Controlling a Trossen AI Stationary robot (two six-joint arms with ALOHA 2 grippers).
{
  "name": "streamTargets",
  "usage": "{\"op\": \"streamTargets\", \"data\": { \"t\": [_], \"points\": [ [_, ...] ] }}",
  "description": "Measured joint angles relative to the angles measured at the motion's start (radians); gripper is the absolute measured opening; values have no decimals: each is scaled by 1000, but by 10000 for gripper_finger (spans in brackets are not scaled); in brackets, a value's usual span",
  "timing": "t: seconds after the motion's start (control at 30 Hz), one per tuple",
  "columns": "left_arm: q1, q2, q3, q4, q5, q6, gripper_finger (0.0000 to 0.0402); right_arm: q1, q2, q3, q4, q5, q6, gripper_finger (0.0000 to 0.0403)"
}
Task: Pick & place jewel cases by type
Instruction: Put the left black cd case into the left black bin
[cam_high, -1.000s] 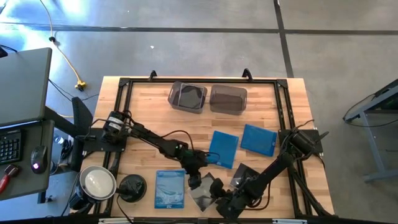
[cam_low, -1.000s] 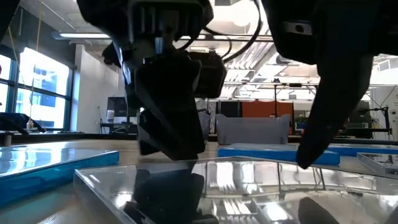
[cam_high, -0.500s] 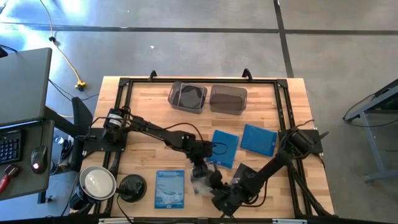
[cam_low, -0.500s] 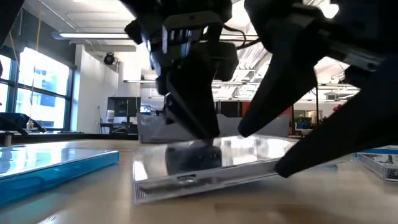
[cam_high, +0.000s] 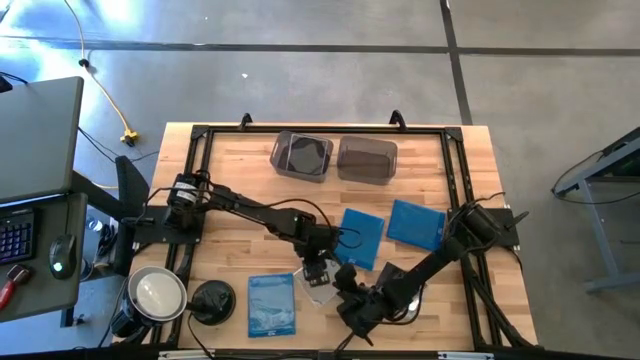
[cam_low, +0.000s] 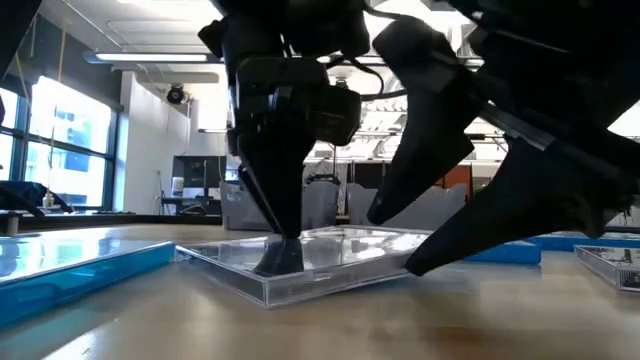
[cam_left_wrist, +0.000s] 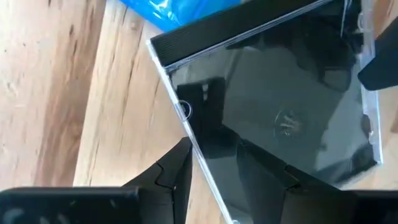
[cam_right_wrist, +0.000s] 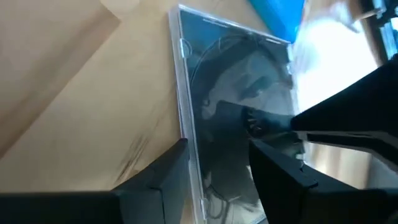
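Clear jewel case (cam_low: 300, 258): thin, square, glossy plastic, no disc inside; laid flat on wood-plank table (cam_high: 240, 175), front centre. Edge straddled by left gripper (cam_high: 318, 272), fingers parted. Opposite edge straddled by right gripper (cam_high: 345, 293), fingers parted.

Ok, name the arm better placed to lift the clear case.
Probably left: its pincer straddles the clear case's edge, one finger on each side. The right pincer straddles the opposite edge, from lower down.
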Motion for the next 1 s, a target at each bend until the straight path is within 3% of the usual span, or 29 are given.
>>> {"op": "streamTargets", "data": {
  "t": [0.3,0.63,1.0],
  "points": [
    [-2,0,-14,11,29,-14,119,50,0,-2,-83,155,9,161],
    [4,0,-12,37,-77,-31,119,40,0,0,-264,167,142,161],
    [50,2,-10,48,-98,-68,119,77,-1,-1,-342,230,194,161]
  ]
}}
